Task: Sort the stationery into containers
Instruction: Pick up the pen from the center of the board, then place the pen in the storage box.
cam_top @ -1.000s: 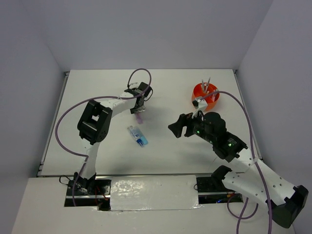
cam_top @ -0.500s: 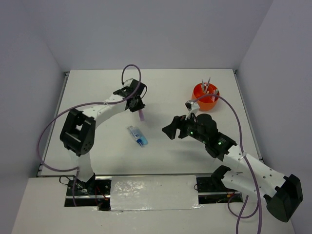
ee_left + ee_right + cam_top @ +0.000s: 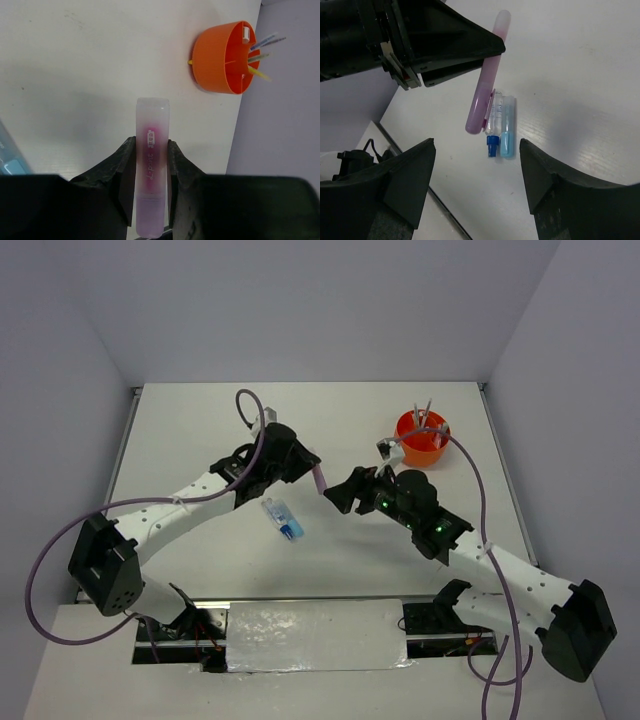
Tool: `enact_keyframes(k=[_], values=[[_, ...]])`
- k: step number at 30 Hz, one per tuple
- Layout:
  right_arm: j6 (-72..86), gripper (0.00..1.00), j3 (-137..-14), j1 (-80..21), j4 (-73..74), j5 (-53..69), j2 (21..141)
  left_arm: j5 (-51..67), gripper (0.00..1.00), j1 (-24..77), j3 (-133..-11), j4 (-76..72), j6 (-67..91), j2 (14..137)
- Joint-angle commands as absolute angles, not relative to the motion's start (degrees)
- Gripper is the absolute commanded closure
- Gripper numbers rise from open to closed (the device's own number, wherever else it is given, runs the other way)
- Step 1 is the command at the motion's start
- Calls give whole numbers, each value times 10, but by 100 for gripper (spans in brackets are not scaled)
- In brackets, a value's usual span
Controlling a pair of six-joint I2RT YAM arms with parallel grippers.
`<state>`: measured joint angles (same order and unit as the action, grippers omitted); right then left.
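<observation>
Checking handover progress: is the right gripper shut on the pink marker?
No, the right gripper stands wide open; only the left gripper clamps the pink marker.

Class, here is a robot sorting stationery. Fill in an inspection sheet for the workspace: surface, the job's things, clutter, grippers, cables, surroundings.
Surface: white table, matt, no spills seen.
Job's things: pink marker held off the table; light blue stick and clear piece with a blue tip lying side by side on the table; orange organiser at the far right, with pens standing in it.
Clutter: nothing seen.
Grippers: left gripper shut on the pink marker; right gripper open and empty, facing the marker.
Cables: purple cables looping along both arms, clear of the stationery.
Surroundings: grey walls on three sides.
</observation>
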<state>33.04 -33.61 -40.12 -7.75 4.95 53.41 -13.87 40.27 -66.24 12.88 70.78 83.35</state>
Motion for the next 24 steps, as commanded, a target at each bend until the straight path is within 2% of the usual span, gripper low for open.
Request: enact_keyframes(k=[1, 11, 14, 15, 20, 21, 24], values=[[340, 27, -350, -410, -132, 38, 545, -144, 100, 418, -667, 89, 743, 817], [357, 46, -364, -436, -144, 8, 603, -151, 100, 432, -644, 74, 762, 803], [355, 60, -372, -442, -147, 6, 613, -151, 100, 432, -642, 72, 765, 803], [354, 72, -374, -440, -148, 7, 615, -151, 100, 432, -640, 70, 767, 802], [347, 85, -384, -443, -143, 1, 624, -151, 100, 432, -629, 71, 767, 798], [344, 99, -387, -443, -143, -1, 625, -151, 100, 432, -627, 69, 769, 797], [330, 100, -395, -443, -138, -12, 628, -149, 100, 432, -617, 68, 769, 795]])
